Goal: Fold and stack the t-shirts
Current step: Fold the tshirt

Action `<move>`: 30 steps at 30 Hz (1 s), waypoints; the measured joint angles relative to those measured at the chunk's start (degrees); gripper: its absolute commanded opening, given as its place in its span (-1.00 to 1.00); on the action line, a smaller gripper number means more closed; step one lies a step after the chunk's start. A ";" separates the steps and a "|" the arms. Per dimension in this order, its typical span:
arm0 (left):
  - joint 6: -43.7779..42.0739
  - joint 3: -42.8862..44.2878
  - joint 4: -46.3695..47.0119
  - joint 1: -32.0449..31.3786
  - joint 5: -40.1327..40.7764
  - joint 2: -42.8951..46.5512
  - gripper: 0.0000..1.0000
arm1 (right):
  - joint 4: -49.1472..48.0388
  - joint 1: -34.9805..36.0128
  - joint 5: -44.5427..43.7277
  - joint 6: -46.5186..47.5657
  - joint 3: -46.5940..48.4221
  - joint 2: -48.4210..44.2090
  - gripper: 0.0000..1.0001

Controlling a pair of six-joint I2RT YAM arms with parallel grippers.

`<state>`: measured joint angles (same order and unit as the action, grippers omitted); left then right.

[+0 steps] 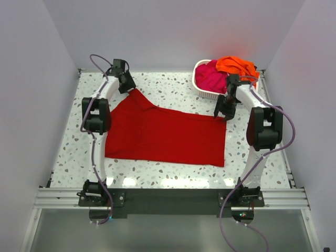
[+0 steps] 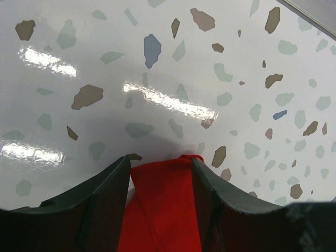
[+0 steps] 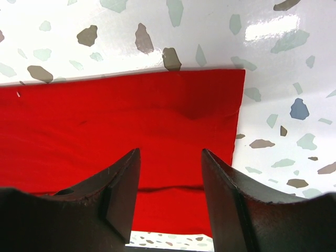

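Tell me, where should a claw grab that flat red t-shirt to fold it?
Probably a far corner of the deep red t-shirt, coming down from above: it lies spread flat on the table, so only its thin edge gives something to pinch.

My 2 arms, same build. L arm (image 1: 97,113) & R arm (image 1: 264,126): white curved link shells w/ chunky rounded blk joint housings. Blk base blocks (image 1: 97,198) bolted at near edge of table (image 1: 173,86). Lavender cable (image 1: 93,152) up each arm, hangs in loose loops past the joints. L gripper (image 1: 130,87) & R gripper (image 1: 220,114) all blk, boxy cam pod (image 1: 118,66) at wrist. Fingers (image 3: 118,184) matte charcoal, thick at root, tapering to blunt tips. Inner faces flat w/ stepped pad, edges a bit rough.
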<state>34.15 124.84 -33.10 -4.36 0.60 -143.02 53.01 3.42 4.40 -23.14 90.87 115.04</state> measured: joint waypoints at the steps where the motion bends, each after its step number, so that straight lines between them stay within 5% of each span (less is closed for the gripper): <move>1: -0.31 0.00 -0.02 -0.31 0.35 0.00 0.06 | 0.00 0.00 0.02 0.02 0.00 0.00 0.06; 25: -1.01 -3.58 -0.24 -2.03 7.58 1.79 -0.06 | -0.04 0.00 0.35 0.02 -0.24 0.02 0.06; 30: -2.01 -3.58 -0.57 -2.01 7.61 1.81 -0.40 | -0.07 0.00 0.94 0.02 -0.24 0.04 0.06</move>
<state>32.14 121.25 -33.67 -6.37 8.21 -141.21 52.95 3.42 5.34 -23.11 90.63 115.09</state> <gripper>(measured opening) 0.380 0.531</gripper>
